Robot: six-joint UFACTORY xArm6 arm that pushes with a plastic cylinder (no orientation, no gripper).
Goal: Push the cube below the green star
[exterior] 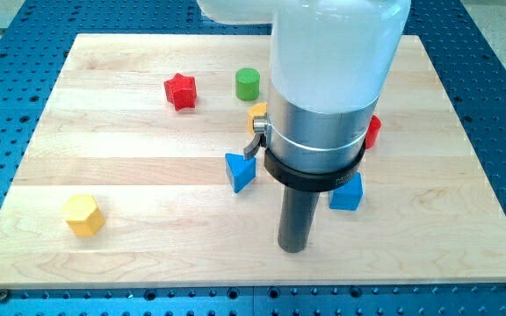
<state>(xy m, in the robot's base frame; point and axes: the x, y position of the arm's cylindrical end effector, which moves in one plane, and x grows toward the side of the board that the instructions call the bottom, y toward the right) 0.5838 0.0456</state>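
A: What takes up the most room?

B: The wooden board [148, 184], lying on a blue perforated table [7, 79]. Over it hangs my arm's pale housing [336, 53], which blocks much of the board's middle and the view's top centre.

A: And your tip?

B: My tip [294, 248] sits on the wood near the view's bottom centre. It is a plain rod, gripping nothing and touching no block. The blue cube [347, 193] lies just to its upper right, partly tucked behind the dark collar [314, 171]. A blue triangular block [241, 171] lies to the tip's upper left, a little apart.

A: What else is around?

B: A yellow hexagonal block [84, 215] sits alone toward the view's bottom left. A red star [181, 90] and a green cylinder [248, 84] stand near the top, well apart from the tip.

A: Anything hard to read?

B: An orange-yellow block [256, 115] peeks out at the housing's left edge; its shape I cannot tell. A red block [373, 132] shows only a sliver on the right. I cannot see any green star; the housing may cover it.
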